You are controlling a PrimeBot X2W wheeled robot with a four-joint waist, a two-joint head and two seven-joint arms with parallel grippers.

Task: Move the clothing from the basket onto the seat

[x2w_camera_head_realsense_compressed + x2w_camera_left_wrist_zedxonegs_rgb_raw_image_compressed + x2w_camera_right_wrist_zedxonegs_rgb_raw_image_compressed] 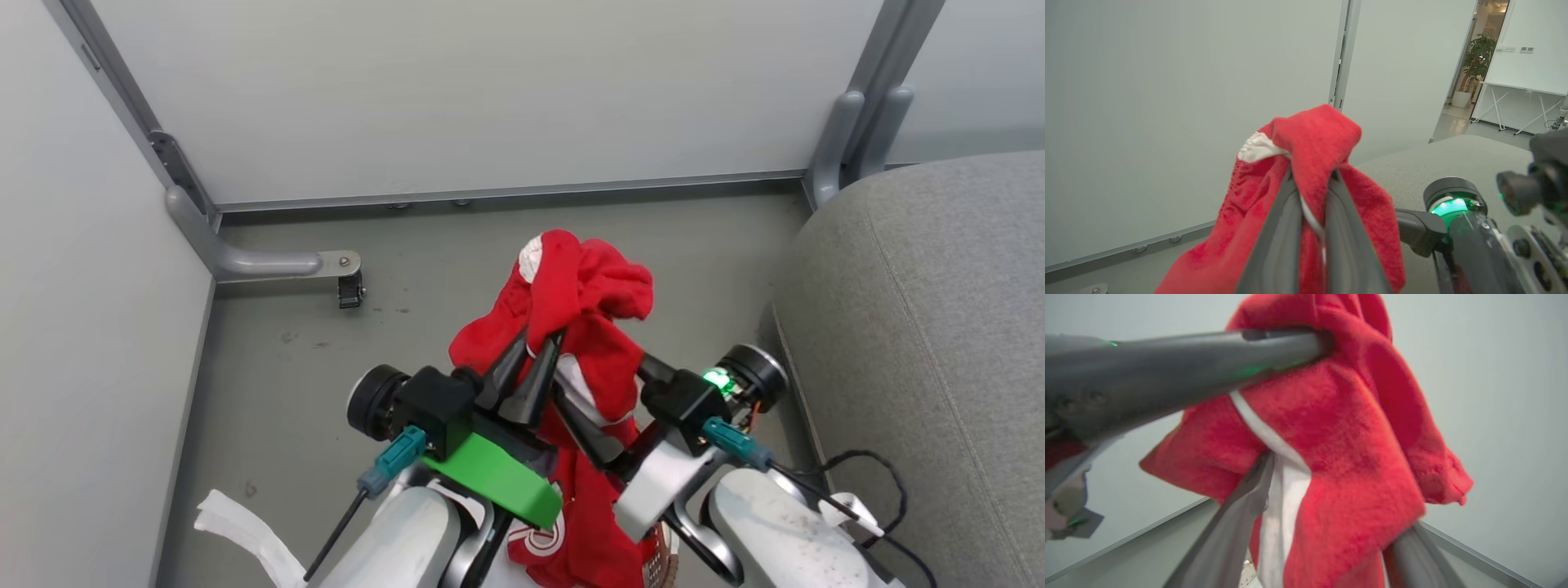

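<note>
The red clothing hangs in the air over the floor, and a white round logo shows on its lower end. My left gripper is shut on the clothing's top fold, which spills over the fingertips. My right gripper is open around a thick bunch lower down, with its fingers standing apart on either side of the fabric and a white stripe. A perforated bit of the basket peeks out under my arms; the rest is hidden. The grey seat lies to the right.
Pale partition walls close the back and left. A metal frame foot with a caster stands on the grey floor. A black cable lies at the seat's near edge. A white strip lies at the lower left.
</note>
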